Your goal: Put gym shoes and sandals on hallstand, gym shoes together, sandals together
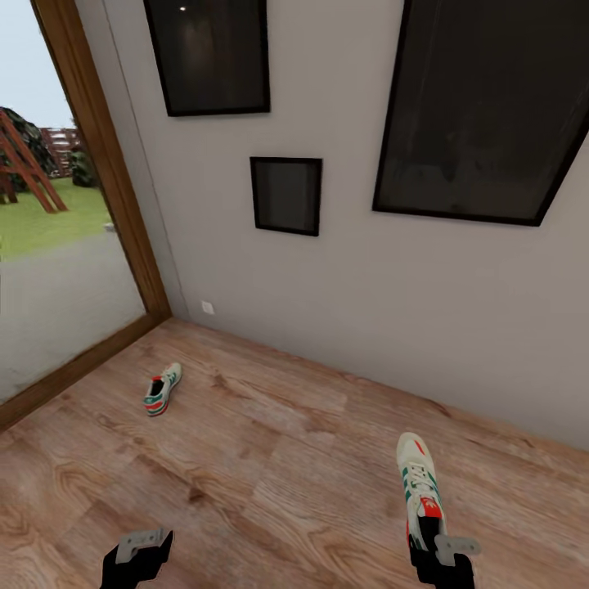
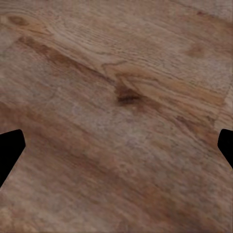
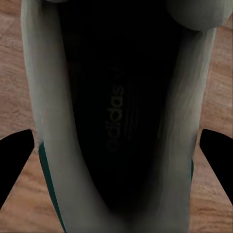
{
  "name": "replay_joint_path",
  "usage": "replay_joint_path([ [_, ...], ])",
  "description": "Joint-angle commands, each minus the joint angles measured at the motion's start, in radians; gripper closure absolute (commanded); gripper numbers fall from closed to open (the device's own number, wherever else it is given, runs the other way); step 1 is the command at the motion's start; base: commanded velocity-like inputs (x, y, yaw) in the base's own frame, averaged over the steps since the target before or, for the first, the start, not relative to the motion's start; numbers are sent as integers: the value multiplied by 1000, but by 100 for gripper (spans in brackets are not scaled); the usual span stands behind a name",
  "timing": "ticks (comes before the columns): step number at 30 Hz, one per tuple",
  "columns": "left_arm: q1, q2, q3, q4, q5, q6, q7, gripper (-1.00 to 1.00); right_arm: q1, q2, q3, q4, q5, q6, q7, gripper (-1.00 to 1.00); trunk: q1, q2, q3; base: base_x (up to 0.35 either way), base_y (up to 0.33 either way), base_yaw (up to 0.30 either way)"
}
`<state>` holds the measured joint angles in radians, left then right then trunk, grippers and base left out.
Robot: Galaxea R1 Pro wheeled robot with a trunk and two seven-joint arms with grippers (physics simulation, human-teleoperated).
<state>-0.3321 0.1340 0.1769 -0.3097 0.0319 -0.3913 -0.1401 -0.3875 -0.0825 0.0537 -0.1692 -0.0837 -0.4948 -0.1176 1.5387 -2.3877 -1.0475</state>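
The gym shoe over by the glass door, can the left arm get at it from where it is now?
Probably not yet. The far gym shoe lies well ahead on the corridor floor, while the left gripper hangs low near the robot over bare planks. Nothing blocks the way, but the base likely has to roll closer first.

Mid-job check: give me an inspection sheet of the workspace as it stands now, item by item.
Surface: light brown wood-plank corridor floor, grain and knots visible.
Job's things: one white-cream lace-up gym shoe lies near the glass door; second gym shoe in the right gripper.
Clutter: nothing seen.
Grippers: left gripper open over bare floor; right gripper closed, fingers holding the second shoe.
Cables: nothing seen.
Surroundings: grey wall with three dark framed pictures; wood-framed glass door; white wall socket.
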Motion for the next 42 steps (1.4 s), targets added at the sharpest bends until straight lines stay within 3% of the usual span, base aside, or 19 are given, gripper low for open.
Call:
replay_joint_path([
  [1, -1, -1, 6, 1, 3, -2, -10, -100, -1, 0, 6, 0, -8, -4, -2, 100, 0, 0, -1, 87, 333, 0],
  [13, -1, -1, 7, 1, 3, -3, -10, -100, -1, 0, 6, 0, -8, -4, -2, 100, 0, 0, -1, 88, 333, 19],
  [25, 5, 0, 7, 0, 5, -4, -10, -100, -1, 0, 6, 0, -8, -4, -2, 100, 0, 0, 0, 131, 332, 243],
  [42, 18, -1, 7, -11, 6, -4, -10, -100, -1, -4, 6, 0, -7, -4, -3, 100, 0, 0, 0, 214, 292, 13],
])
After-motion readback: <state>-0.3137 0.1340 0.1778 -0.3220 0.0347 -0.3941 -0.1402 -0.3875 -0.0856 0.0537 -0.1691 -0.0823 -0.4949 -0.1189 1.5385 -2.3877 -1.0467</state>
